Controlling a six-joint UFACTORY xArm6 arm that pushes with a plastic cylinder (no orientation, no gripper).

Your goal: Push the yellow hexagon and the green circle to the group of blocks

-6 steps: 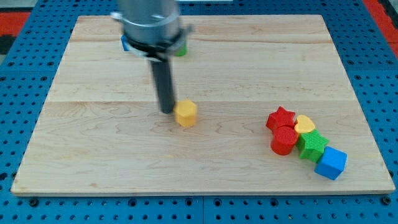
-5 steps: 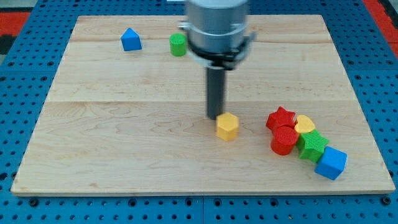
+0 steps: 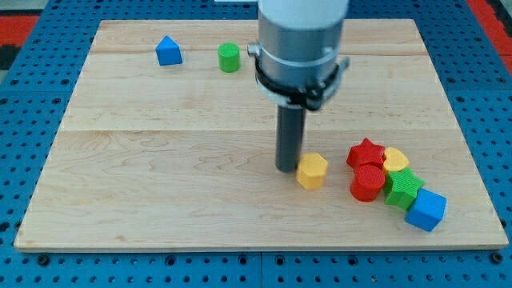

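1. A pale wooden board (image 3: 120, 184) is shown lying on a blue perforated base.
2. The end effector is a plain dark rod with no jaws to spread or press together; my tip (image 3: 287, 169) is set on the board, touching or just beside the yellow hexagon (image 3: 312, 170) on the side toward the view's left.
3. The yellow hexagon is seen near, but apart from, the group: red star (image 3: 365, 151), red cylinder (image 3: 367, 181), yellow heart (image 3: 394, 159), green block (image 3: 403, 186), blue cube (image 3: 425, 210).
4. The green circle (image 3: 229, 57) lies well apart at the view's top, near a blue triangular block (image 3: 168, 50); it is judged unaddressed.
5. No writing or brand can be read.
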